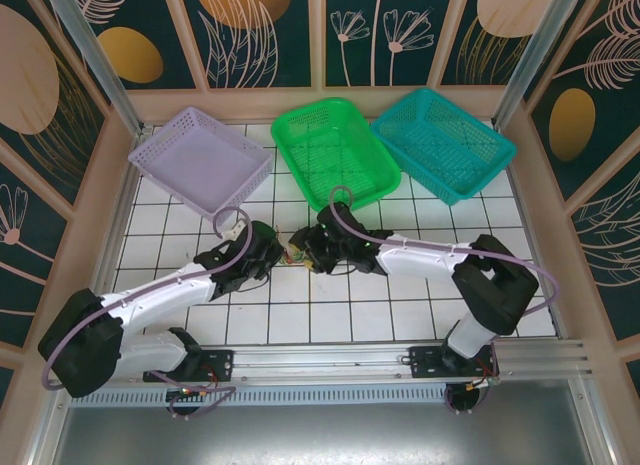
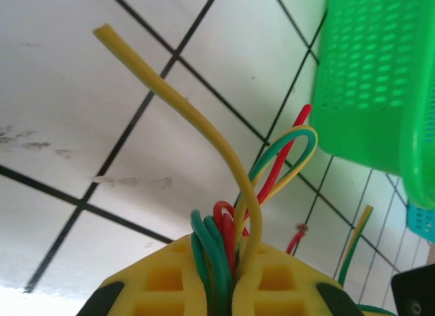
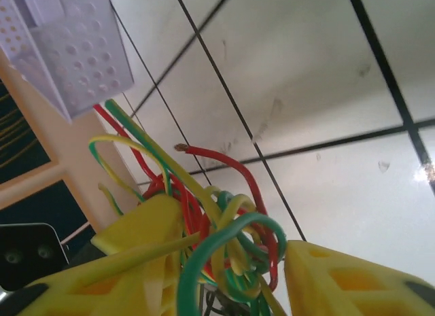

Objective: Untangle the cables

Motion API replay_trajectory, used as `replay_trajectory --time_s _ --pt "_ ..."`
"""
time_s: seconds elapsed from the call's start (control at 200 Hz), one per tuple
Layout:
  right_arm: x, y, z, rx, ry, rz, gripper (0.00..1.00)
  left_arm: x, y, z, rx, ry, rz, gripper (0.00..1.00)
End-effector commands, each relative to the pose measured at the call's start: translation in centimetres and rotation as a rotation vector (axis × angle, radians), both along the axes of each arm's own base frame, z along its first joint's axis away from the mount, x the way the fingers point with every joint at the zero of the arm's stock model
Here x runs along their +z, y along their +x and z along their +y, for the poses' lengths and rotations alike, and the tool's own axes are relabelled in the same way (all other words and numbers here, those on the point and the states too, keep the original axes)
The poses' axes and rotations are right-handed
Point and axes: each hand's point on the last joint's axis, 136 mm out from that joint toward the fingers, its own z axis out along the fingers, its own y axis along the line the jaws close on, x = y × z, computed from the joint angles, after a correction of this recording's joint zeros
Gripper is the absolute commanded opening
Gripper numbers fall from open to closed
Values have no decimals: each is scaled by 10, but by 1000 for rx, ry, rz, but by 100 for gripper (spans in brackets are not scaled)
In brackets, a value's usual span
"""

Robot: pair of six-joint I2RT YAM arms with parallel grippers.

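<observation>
The cables (image 1: 296, 253) are thin red, green, yellow and green-yellow striped wires, knotted into one small bundle. Several strands are pinched at the tips of the left end effector (image 2: 231, 278), one yellow end arching free beyond them. The tangle of loops sits between the parted fingers of the right end effector (image 3: 234, 261).

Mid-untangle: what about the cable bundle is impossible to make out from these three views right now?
1. Left wrist: the cables run down into the shut left gripper; its jaws hide how many are clamped.
2. Right wrist: the knot's bottom is cut off by the frame edge; the right gripper is not pinching it yet.
3. Top external: the bundle is too small, tucked between both gripper heads.
</observation>
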Motion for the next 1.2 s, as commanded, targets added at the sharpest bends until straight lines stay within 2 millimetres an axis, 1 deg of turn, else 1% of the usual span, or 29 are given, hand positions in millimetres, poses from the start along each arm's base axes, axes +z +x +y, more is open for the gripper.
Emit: replay_trajectory --time_s 0.0,0.065,0.135,0.26,0.31,0.39,0.47,0.55,0.616,0.676,0.756,0.816,0.886,0.976,1.026,1.046,1.101,1.111,1.191 --pt "21 14 -3 -73 84 -8 41 43 11 -38 -21 -139 -103 0" --pt "20 14 -8 -92 75 23 38 52 12 -45 -21 -149 -134 0" --pt "16 10 -15 -112 56 55 41 62 14 -50 -12 -160 -173 0" --pt "11 3 -26 -148 53 81 58 73 18 -53 1 -169 -217 0" --pt "13 3 -30 -164 63 71 62 76 19 -57 -1 -175 -220 0" --pt "13 4 -36 -190 66 66 63 78 20 -63 -6 -185 -219 0" --pt "15 6 -38 -196 64 58 63 80 20 -68 -9 -189 -223 0" --pt "16 4 -41 -199 42 50 64 79 22 -66 5 -163 -223 0" --pt "17 4 -43 -210 34 37 67 82 22 -65 13 -171 -228 0" --pt "16 6 -44 -217 36 27 67 85 22 -67 14 -188 -233 0" --pt "14 12 -44 -231 38 7 56 89 23 -71 10 -208 -238 0" --pt "14 18 -45 -241 45 -4 50 93 23 -76 1 -223 -244 0" --pt "17 25 -44 -244 63 -13 38 98 22 -80 -12 -230 -254 0" --pt "21 32 -47 -257 77 -23 29 105 20 -83 -27 -254 -268 0" --pt "23 36 -50 -261 88 -29 19 114 18 -88 -55 -291 -294 0" --pt "25 37 -51 -259 96 -33 13 116 18 -91 -69 -297 -301 0" --pt "30 41 -56 -262 116 -44 3 124 16 -96 -103 -302 -324 0" --pt "30 42 -58 -264 117 -45 0 126 15 -97 -111 -302 -331 0" --pt "35 46 -71 -282 126 -55 0 141 12 -103 -156 -326 -391 0"
